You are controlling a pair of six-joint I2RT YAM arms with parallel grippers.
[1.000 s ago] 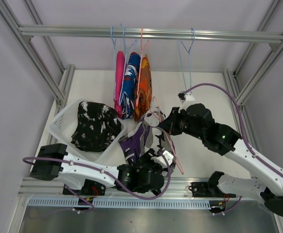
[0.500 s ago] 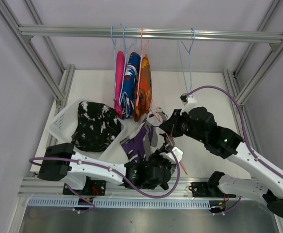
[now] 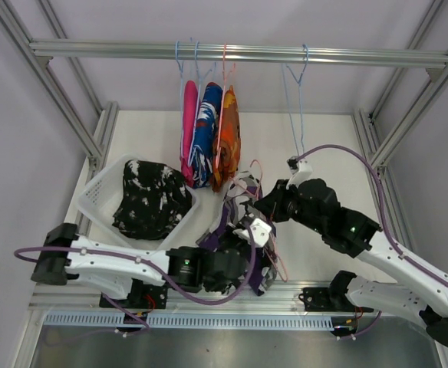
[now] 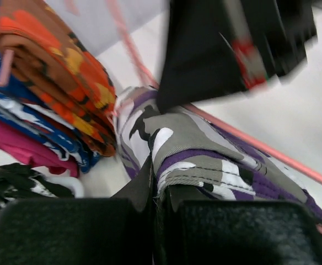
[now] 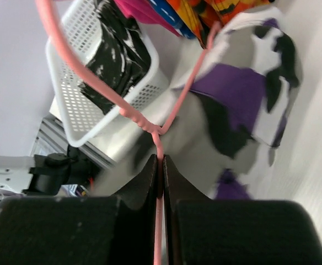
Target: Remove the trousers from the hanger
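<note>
The dark purple-white patterned trousers [image 4: 205,149] hang over a pink hanger [image 4: 249,141] low above the table, between both arms [image 3: 224,221]. My left gripper [image 4: 161,193] is shut on a folded edge of this cloth. My right gripper [image 5: 161,163] is shut on the pink hanger's [image 5: 150,130] neck, just under its twisted wire, with the purple trousers [image 5: 232,94] beyond it. In the top view the right gripper [image 3: 259,201] sits right of the cloth. Pink [image 3: 188,130], blue patterned [image 3: 206,134] and orange trousers [image 3: 228,138] hang on the rail.
A white basket [image 3: 93,192] at the left holds the black trousers with white specks [image 3: 151,199]. An empty blue hanger [image 3: 294,100] hangs on the rail [image 3: 324,55] to the right. Frame posts stand on both sides.
My left gripper has closed on the purple-white trousers and its arm has drawn back to the left. The right gripper with the hanger has shifted slightly.
</note>
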